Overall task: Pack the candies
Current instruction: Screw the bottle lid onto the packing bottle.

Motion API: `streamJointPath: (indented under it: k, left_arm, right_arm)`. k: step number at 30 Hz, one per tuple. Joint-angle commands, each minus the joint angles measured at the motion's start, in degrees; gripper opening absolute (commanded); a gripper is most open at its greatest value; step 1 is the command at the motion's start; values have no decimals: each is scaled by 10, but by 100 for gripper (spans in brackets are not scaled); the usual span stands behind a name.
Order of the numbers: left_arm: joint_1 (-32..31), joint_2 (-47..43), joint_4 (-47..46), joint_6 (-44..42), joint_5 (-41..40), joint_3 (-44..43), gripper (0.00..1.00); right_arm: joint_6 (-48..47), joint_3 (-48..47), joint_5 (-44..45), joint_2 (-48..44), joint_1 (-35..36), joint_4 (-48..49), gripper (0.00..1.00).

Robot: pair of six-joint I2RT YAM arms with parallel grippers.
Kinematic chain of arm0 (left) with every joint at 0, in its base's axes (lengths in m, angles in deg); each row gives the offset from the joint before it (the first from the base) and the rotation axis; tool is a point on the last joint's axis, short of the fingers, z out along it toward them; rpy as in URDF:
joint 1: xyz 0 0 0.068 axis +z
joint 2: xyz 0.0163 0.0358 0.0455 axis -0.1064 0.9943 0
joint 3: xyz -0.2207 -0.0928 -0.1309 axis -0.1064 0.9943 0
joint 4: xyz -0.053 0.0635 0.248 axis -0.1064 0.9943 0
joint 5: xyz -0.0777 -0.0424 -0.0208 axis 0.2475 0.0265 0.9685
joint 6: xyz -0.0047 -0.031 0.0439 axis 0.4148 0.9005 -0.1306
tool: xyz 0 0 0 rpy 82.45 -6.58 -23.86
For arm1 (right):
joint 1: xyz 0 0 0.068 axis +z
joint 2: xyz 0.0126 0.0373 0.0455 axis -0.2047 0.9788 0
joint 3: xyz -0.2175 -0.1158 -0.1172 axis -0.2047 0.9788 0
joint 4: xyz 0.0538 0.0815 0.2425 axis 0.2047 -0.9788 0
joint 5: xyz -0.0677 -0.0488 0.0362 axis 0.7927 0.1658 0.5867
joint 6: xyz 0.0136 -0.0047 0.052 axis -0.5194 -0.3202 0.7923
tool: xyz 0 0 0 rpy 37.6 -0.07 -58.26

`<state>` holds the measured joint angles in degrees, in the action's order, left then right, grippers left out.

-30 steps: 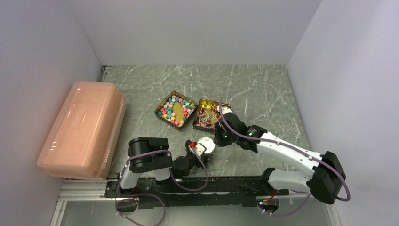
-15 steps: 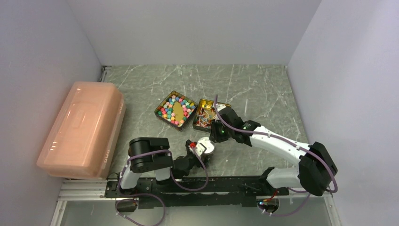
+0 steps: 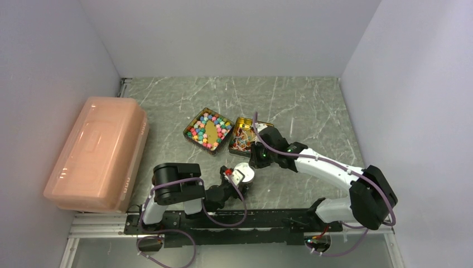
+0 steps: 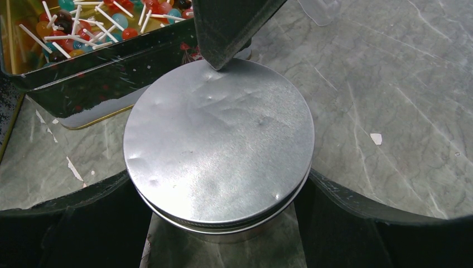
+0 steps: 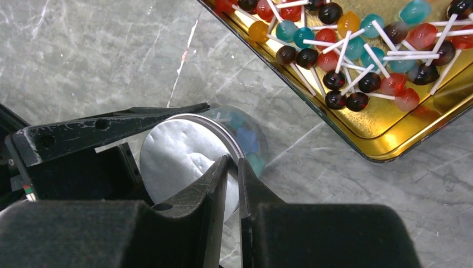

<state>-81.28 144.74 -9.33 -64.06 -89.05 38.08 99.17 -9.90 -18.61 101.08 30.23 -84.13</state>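
- Where both arms reach in, a grey marbled surface (image 3: 312,106) carries everything.
- Salmon-pink translucent lidded box (image 3: 97,153): at the surface's left edge, well apart from the tins.
- Right arm (image 3: 334,170): stretched from its base toward the middle, its wrist over the near side of the lollipop tin. Left arm (image 3: 175,187): folded low at the near edge, reaching right.
- Two open square gold tins, mid-surface, just beside each other: candy tin (image 3: 196,120) on the left, lollipop tin (image 5: 401,125) on the right.
- Small clear round jar (image 4: 217,145): just near of the lollipop tin, closed with a dented silver metal lid that faces the left wrist.
- Left gripper (image 4: 220,176): spread wide, one finger on each side of the jar, clamping it just under the lid.
- Right gripper (image 5: 233,164): fingers pressed almost together, only a slit between them and nothing seen in it. The tips touch the lid at its far rim.
- Lollipops (image 5: 368,82): round heads in red, teal, orange and near-black on white sticks, heaped loose in the right tin.
- Candies (image 3: 198,133): pea-sized pink, blue, green, yellow and orange lumps, filling the left tin around a bare gold oval at its centre.
- Blue and green sweets (image 5: 248,139): showing through the jar's clear wall behind the lid. Their number cannot be told.
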Motion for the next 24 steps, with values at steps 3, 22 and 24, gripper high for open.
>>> streamJointPath:
  k: [3, 22, 24]
  left_arm:
    - [2, 13, -71, 22, 9, -5, 76]
    - [3, 13, -71, 22, 6, -5, 77]
    - [3, 13, -71, 22, 5, -5, 76]
  right_arm:
    - [21, 47, -48, -28, 3, 29, 15]
    - [118, 128, 8, -150, 82, -11, 12]
    - [126, 121, 19, -144, 103, -11, 12]
